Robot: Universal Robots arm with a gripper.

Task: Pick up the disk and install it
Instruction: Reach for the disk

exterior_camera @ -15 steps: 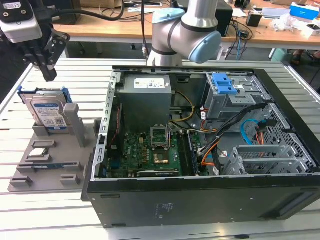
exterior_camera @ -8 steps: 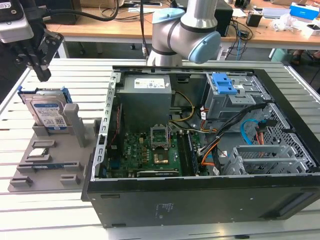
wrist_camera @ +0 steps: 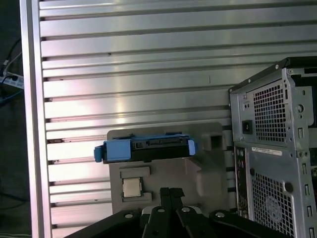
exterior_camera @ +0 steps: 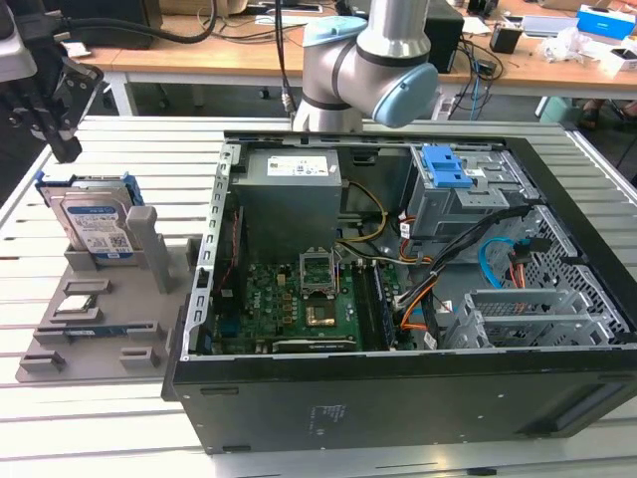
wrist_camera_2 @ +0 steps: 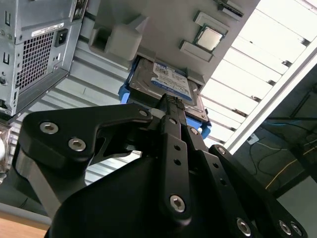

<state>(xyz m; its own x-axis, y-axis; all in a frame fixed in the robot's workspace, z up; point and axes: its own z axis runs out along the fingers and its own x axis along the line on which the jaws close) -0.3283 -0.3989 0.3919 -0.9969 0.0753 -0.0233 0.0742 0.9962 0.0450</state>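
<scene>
The disk [exterior_camera: 95,214] stands on edge in a slot of the grey holder [exterior_camera: 100,334] at the exterior view's left, its silver face and white-and-blue label showing between blue side rails. My gripper [exterior_camera: 66,149] hangs a little above it, apart from it, fingers pressed together and holding nothing. Both wrist views look past the shut gripper [wrist_camera: 171,192] [wrist_camera_2: 173,101] at the disk [wrist_camera: 124,151] [wrist_camera_2: 168,82] in its holder [wrist_camera: 203,171] [wrist_camera_2: 163,20].
An open computer case [exterior_camera: 398,398] lies beside the holder, with a blue clip [exterior_camera: 448,169] on its drive bay and a grey power-supply box [exterior_camera: 294,194]. A processor chip [wrist_camera: 131,187] rests on the holder. The arm's base [exterior_camera: 368,60] stands behind the case on the slatted table [exterior_camera: 100,438].
</scene>
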